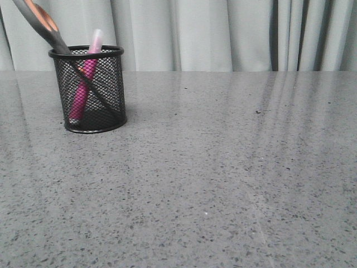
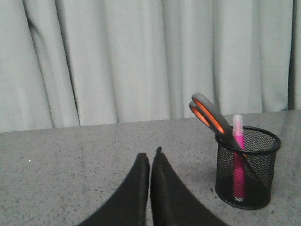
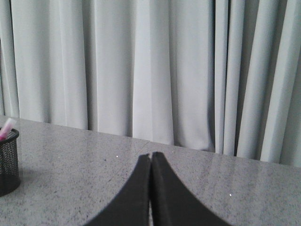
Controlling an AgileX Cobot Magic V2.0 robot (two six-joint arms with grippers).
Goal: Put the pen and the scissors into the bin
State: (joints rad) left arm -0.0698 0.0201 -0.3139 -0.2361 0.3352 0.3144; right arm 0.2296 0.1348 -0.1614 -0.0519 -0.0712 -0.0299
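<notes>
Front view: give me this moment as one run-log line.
pen: in bin | scissors: in bin | left gripper: shut, empty | right gripper: shut, empty

Only the fingers of the two grippers show, the left gripper and the right gripper alike: each a pair of smooth matte black blades, broad at the base and curving to slim tips (no screws, cables or markings are visible on them).

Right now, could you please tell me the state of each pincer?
Left pincer: closed, holding nothing.
Right pincer: closed, holding nothing.
</notes>
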